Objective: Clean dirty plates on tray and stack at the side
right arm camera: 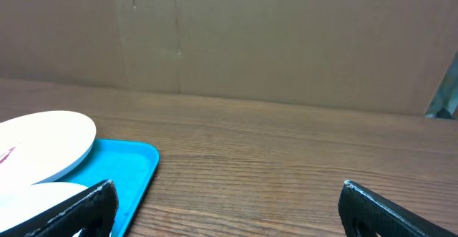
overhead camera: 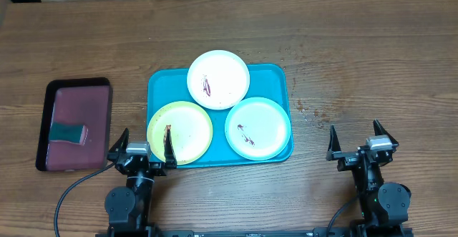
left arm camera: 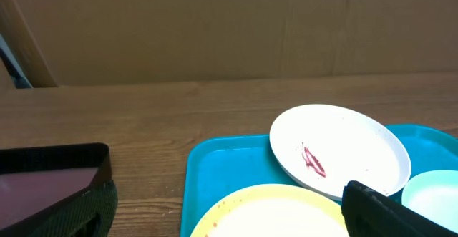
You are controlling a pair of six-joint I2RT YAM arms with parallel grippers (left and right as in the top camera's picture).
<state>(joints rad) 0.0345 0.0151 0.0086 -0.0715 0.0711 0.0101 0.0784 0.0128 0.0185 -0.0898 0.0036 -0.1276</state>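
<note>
The turquoise tray (overhead camera: 273,79) lies mid-table and holds three plates with dark red smears. A white plate (overhead camera: 218,79) sits at its far edge, a yellow-green plate (overhead camera: 179,132) at the near left, and a mint plate (overhead camera: 257,127) at the near right. My left gripper (overhead camera: 146,141) stands open at the tray's near left corner, its right finger over the yellow-green plate's (left arm camera: 272,212) rim. In the left wrist view the white plate (left arm camera: 340,147) lies ahead. My right gripper (overhead camera: 356,141) is open over bare wood right of the tray (right arm camera: 129,165), holding nothing.
A black-rimmed maroon tray (overhead camera: 82,104) with a teal sponge (overhead camera: 69,133) on it lies to the left of the turquoise tray. Small specks (overhead camera: 315,112) dot the wood to the right. A cardboard wall runs along the table's far side.
</note>
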